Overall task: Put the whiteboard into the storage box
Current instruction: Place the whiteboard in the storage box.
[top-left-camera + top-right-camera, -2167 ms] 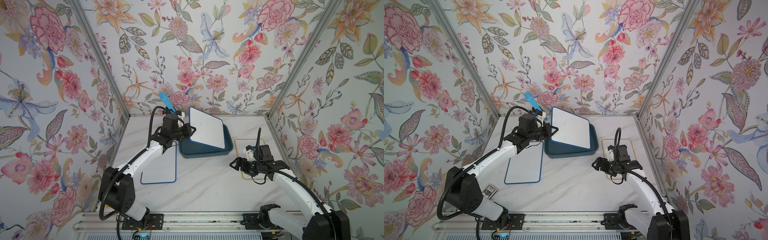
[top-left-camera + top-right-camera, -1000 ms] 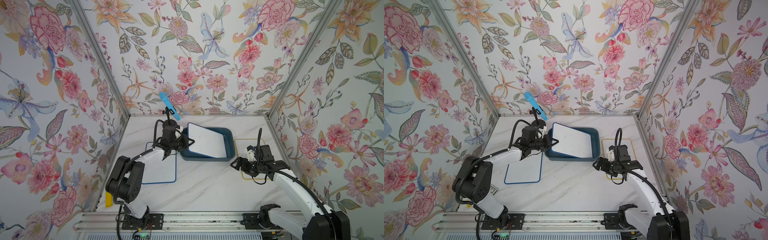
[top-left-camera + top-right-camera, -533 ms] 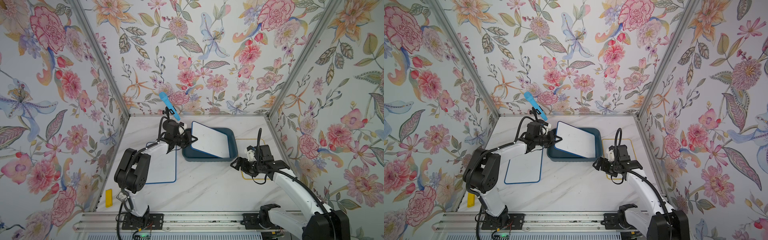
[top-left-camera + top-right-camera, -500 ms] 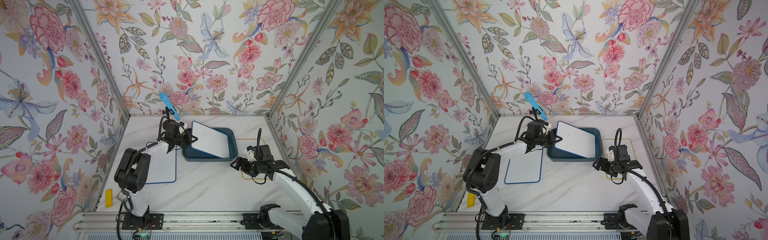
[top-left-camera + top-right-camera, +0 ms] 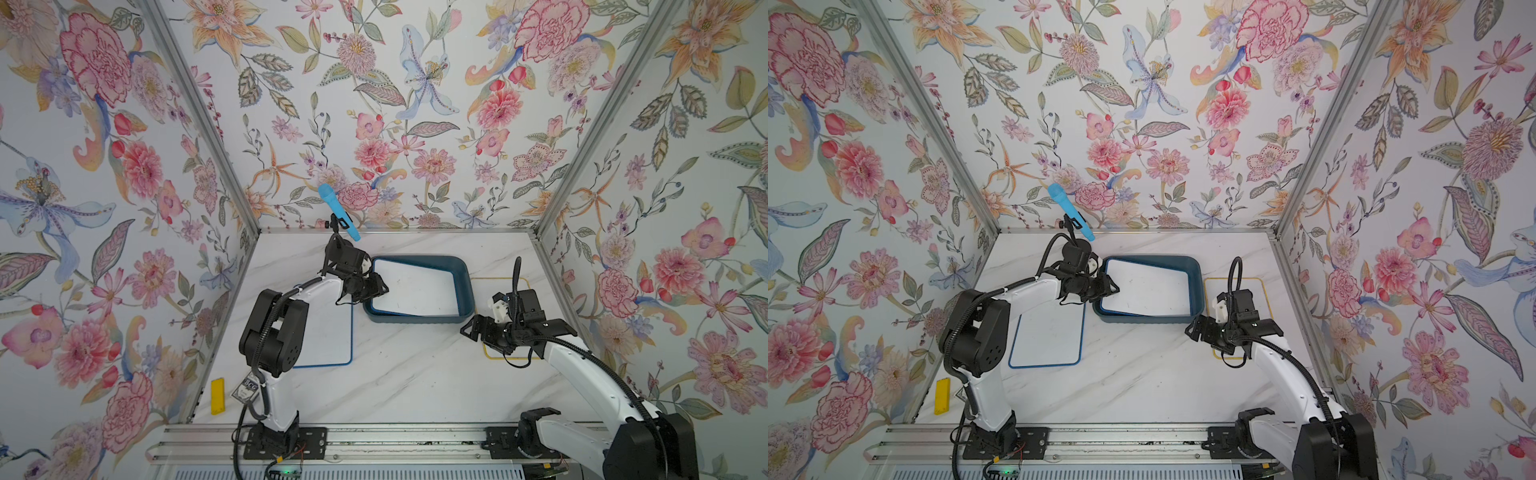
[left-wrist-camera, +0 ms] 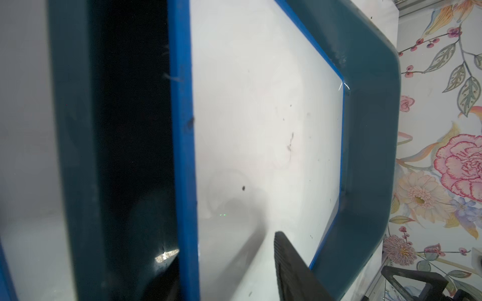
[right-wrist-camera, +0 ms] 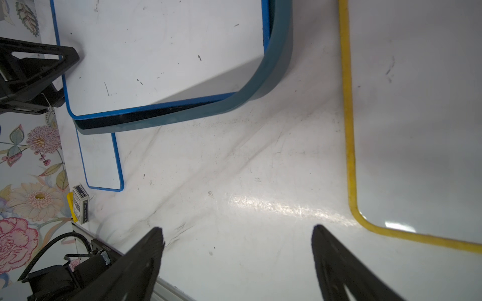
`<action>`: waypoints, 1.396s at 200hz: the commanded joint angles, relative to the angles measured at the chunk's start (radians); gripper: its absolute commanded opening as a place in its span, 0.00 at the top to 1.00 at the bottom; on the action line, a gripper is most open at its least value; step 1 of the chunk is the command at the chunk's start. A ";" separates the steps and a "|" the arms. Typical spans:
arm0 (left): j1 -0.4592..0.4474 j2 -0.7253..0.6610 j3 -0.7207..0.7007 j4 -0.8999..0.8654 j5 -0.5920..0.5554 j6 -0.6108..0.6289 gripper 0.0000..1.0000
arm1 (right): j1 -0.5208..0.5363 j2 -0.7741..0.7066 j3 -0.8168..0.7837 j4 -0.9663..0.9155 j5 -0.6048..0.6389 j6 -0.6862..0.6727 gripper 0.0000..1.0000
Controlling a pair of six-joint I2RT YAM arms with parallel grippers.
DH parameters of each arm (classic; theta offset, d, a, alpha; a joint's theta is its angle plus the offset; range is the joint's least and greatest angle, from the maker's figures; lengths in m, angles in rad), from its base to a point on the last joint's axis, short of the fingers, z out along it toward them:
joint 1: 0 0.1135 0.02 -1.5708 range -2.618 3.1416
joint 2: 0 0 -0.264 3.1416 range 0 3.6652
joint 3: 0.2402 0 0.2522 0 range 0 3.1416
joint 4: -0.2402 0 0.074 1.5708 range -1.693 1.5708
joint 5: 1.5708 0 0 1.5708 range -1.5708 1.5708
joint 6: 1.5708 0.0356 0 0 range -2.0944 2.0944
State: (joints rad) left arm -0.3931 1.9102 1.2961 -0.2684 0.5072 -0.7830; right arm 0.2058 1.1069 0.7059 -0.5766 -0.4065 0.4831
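A blue-rimmed whiteboard (image 5: pixel 415 289) (image 5: pixel 1144 291) lies inside the dark teal storage box (image 5: pixel 465 282) (image 5: pixel 1198 286) at the back middle of the table. Its left edge still stands slightly above the box floor, with a dark gap under it in the right wrist view (image 7: pixel 161 52). My left gripper (image 5: pixel 380 286) (image 6: pixel 227 245) is open at that left edge, one finger above the board (image 6: pixel 287 260) and one below it, with the blue rim between them untouched. My right gripper (image 5: pixel 467 328) (image 7: pixel 237 228) hangs open over bare table to the right of the box, holding nothing.
A second blue-rimmed whiteboard (image 5: pixel 328 332) (image 7: pixel 101 161) lies flat left of the box, partly under my left arm. A yellow-rimmed whiteboard (image 5: pixel 490 353) (image 7: pixel 417 104) lies under my right wrist. A blue microphone (image 5: pixel 336 212) stands at the back wall. A yellow block (image 5: pixel 217 395) and a small card box (image 7: pixel 80 203) sit at the left edge.
My left gripper carried the tilted whiteboard down into the storage box and has now opened off its left edge. The right arm has stayed still.
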 commanded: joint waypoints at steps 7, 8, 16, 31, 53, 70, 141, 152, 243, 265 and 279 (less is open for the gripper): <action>-0.001 0.000 0.078 -0.133 -0.098 0.087 0.41 | -0.007 -0.015 0.009 -0.018 0.008 0.006 0.10; -0.001 0.000 0.080 -0.136 -0.100 0.088 0.41 | -0.007 -0.015 0.009 -0.018 0.008 0.006 0.10; 0.000 -0.006 0.099 -0.155 -0.112 0.101 0.36 | -0.007 -0.013 0.009 -0.019 0.006 0.005 0.10; -0.001 -0.020 0.120 -0.173 -0.126 0.113 0.33 | -0.005 -0.010 0.010 -0.018 0.005 0.007 0.10; -0.001 -0.034 0.146 -0.199 -0.149 0.127 0.33 | -0.003 -0.009 0.010 -0.017 0.003 0.008 0.10; -0.001 -0.036 0.162 -0.220 -0.158 0.138 0.33 | -0.003 -0.011 0.009 -0.017 0.003 0.009 0.10; -0.001 -0.166 0.154 -0.340 -0.293 0.182 0.33 | 0.000 0.005 0.007 -0.016 0.011 0.002 0.10; -0.001 -0.202 0.132 -0.376 -0.350 0.187 0.33 | 0.008 0.013 0.009 -0.016 0.012 0.000 0.11; 0.082 -0.533 -0.254 -0.468 -0.500 0.143 0.34 | 0.218 0.109 0.023 0.069 0.069 0.066 0.13; 0.162 -0.589 -0.338 -0.453 -0.478 0.147 0.32 | 0.251 0.123 0.016 0.094 0.064 0.088 0.13; 0.228 -0.610 -0.384 -0.443 -0.454 0.162 0.32 | 0.274 0.123 0.002 0.115 0.064 0.106 0.13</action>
State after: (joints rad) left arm -0.2447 1.3449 0.9764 -0.6994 0.0483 -0.6247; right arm 0.4515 1.2217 0.7063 -0.5037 -0.3580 0.5430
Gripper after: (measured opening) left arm 0.679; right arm 0.869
